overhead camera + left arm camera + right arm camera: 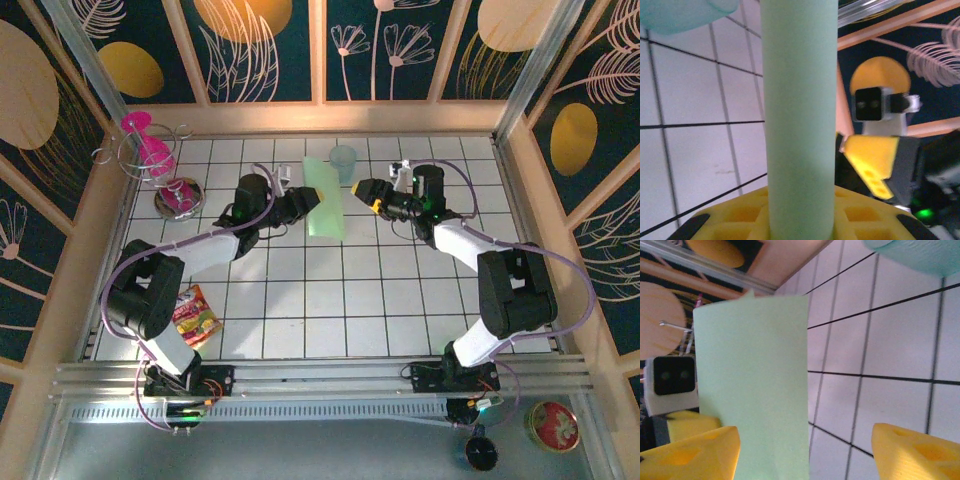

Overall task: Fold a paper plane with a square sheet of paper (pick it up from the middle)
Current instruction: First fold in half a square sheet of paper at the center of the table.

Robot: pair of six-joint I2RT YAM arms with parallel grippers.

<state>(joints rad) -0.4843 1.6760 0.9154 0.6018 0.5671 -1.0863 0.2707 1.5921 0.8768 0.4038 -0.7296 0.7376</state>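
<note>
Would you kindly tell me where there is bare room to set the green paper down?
Bare tiles lie between the left arm and the right arm, nearer than the paper, and in the far right corner. Crowded: by the cup, the pink object and the snack packet.

Top camera: high, behind the arm bases (190,380), looks down on the whole tiled table (300,300). Left wrist camera (672,382): close in, faces right. Right wrist camera (872,102): close in, faces left. The two sight each other. All three views share the green paper (325,200) and the far cup (343,160).
</note>
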